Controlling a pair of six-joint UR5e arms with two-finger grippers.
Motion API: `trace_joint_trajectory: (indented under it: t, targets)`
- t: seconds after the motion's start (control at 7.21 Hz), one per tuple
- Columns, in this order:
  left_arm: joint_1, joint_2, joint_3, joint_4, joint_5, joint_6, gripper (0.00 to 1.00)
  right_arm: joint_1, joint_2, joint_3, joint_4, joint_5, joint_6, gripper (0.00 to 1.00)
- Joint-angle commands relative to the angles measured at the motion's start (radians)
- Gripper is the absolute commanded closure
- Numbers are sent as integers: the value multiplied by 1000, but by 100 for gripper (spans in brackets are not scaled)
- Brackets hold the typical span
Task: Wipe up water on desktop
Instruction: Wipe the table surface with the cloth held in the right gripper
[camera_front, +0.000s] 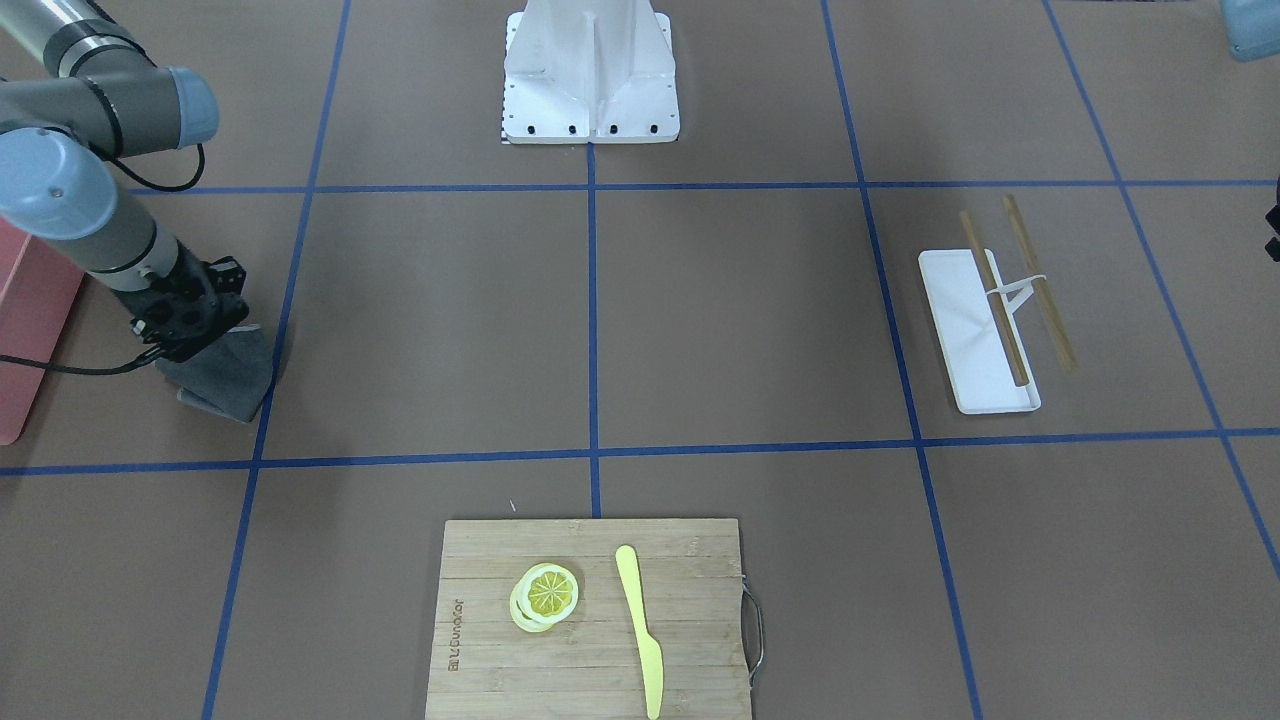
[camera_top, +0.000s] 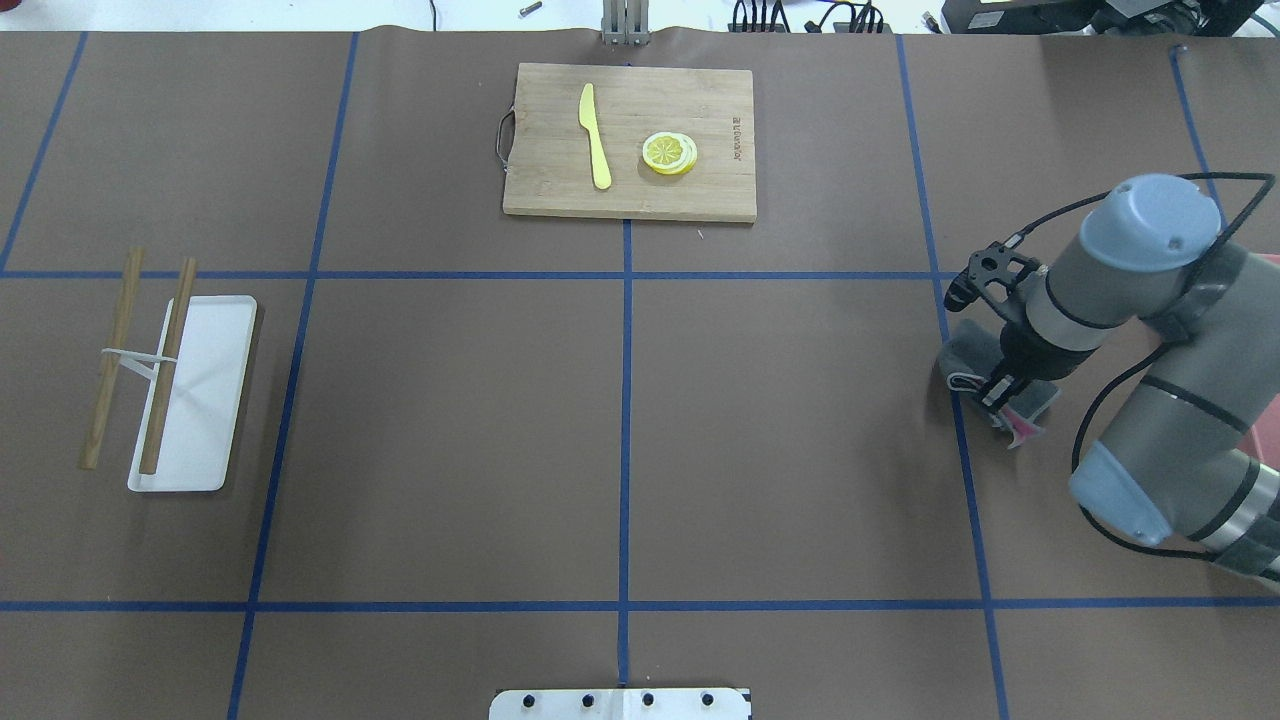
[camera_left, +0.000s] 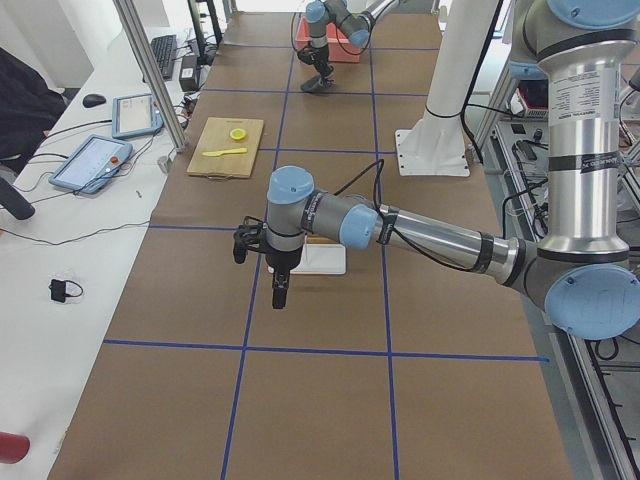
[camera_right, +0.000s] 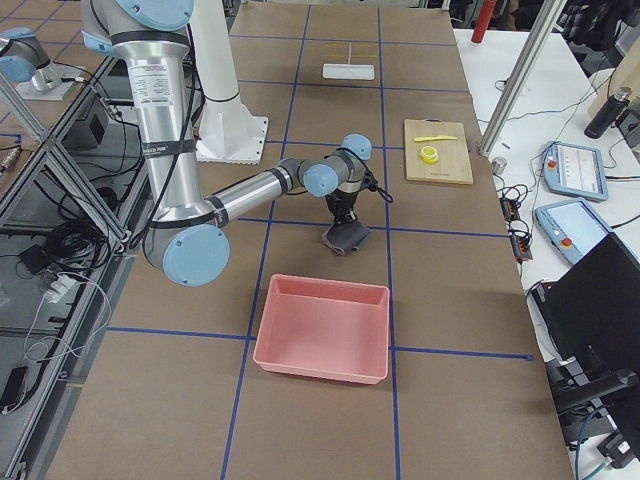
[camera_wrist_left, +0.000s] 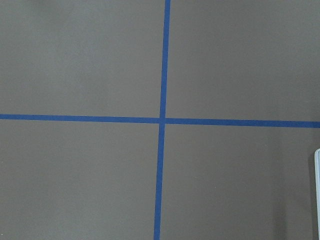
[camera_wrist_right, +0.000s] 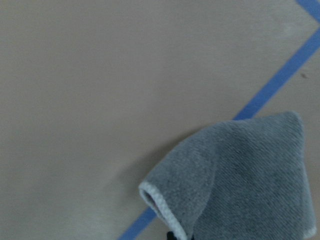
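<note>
The desktop (camera_front: 740, 320) is matte brown with blue tape lines; I make out no water on it in any view. A grey cloth (camera_front: 225, 385) droops onto the desktop (camera_top: 780, 420) at a tape line, and my right gripper (camera_front: 190, 340) is shut on its top. Seen from overhead, the cloth (camera_top: 972, 355) sits under that gripper (camera_top: 992, 388) at the right side. The right wrist view shows the cloth (camera_wrist_right: 240, 175) hanging low over a tape line. My left gripper (camera_left: 281, 295) hovers above the desktop near a white tray; it is open.
A bamboo cutting board (camera_top: 540, 190) carries a yellow knife (camera_top: 595, 135) and lemon slices (camera_top: 669, 153). A white tray (camera_top: 205, 400) holds two wooden sticks (camera_top: 165, 365). A pink bin (camera_right: 322, 330) stands close beside the right gripper. The white robot base (camera_front: 590, 70) sits midway along the table's edge.
</note>
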Motion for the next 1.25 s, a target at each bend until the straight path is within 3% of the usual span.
trace_joint_trajectory:
  t: [0.0,0.28,0.55,0.83,1.11]
  targets:
    - [-1,-1,9,0,0,0,2,-129,2,80,2,-6,175,100]
    - [-6,-15,10,2,2,2,2,-293,28,140,8,-73,390,100]
    - [-12,-18,9,2,2,2,2,-377,127,122,-2,-119,517,100]
    - [-12,-20,7,2,2,0,2,-229,134,68,-4,-116,491,100]
    - [-18,-52,7,40,2,0,2,-84,134,-36,-4,-52,309,100]
